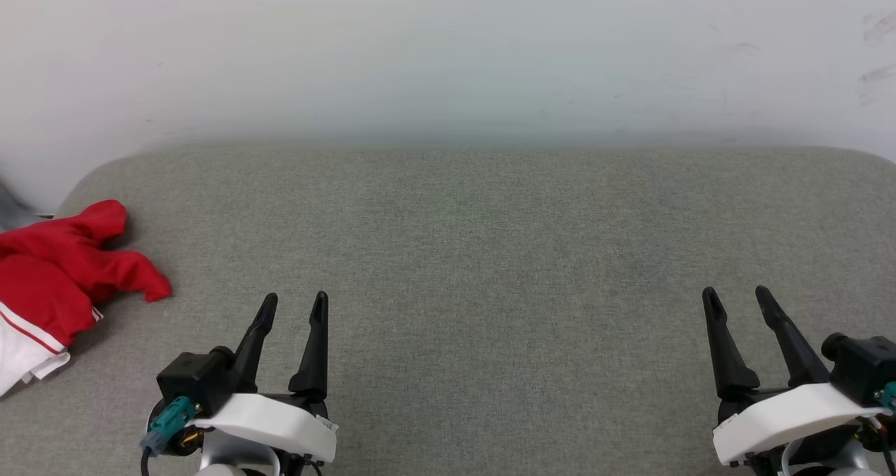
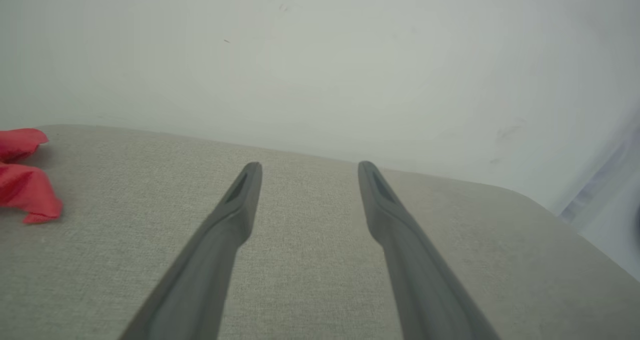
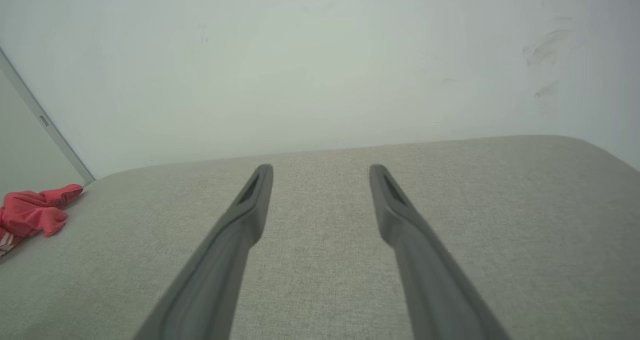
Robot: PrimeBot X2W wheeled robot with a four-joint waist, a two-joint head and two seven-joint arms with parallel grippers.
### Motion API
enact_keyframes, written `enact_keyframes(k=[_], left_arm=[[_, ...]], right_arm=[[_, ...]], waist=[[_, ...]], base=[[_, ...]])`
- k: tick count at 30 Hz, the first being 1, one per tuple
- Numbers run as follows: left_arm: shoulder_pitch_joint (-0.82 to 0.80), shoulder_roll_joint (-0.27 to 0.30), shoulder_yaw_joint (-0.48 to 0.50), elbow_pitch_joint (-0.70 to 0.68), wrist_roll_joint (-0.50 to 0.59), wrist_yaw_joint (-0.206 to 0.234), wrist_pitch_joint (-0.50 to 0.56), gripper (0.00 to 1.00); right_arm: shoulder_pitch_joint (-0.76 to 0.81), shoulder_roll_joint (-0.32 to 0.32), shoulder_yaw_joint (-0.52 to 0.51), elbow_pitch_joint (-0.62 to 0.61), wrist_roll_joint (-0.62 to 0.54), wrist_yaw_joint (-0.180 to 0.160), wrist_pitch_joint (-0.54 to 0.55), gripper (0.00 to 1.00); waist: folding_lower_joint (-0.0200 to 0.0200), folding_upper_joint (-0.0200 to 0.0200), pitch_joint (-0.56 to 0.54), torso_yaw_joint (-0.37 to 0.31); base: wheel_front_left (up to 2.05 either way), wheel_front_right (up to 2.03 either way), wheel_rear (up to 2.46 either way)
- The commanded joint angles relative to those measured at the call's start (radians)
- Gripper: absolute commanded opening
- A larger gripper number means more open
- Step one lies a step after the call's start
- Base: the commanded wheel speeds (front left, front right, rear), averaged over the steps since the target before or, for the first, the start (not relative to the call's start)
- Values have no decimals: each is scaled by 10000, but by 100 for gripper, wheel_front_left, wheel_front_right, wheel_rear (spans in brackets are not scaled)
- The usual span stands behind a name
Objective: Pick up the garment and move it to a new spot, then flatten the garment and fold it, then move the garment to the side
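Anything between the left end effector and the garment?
Nothing: just bare grey upholstery between the left end effector and the garment, seen in the head view and the left wrist view.

Garment (image 1: 63, 273) at far left of cushion (image 1: 490, 252), maybe overhanging; left claw (image 1: 295, 297) nearby, right claw (image 1: 736, 291) far right.

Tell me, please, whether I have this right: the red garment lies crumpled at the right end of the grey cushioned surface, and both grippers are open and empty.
Not quite. The head view shows the garment crumpled at the left end of the grey cushioned surface, not the right. The rest holds: the left gripper and the right gripper are both open and empty.
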Motion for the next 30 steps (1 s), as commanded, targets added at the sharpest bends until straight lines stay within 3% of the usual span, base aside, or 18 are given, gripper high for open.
enact_keyframes(k=[1,30], left_arm=[[38,58,-23,-8,265,1,-100,100],[-72,-20,-53,408,2425,56,-647,100]], right_arm=[[-13,28,-16,-127,-216,-2,-19,100],[228,35,-144,-215,-1802,-3,-235,100]], waist=[[0,0,0,3],[0,0,4,78]], base=[[0,0,0],[0,0,0]])
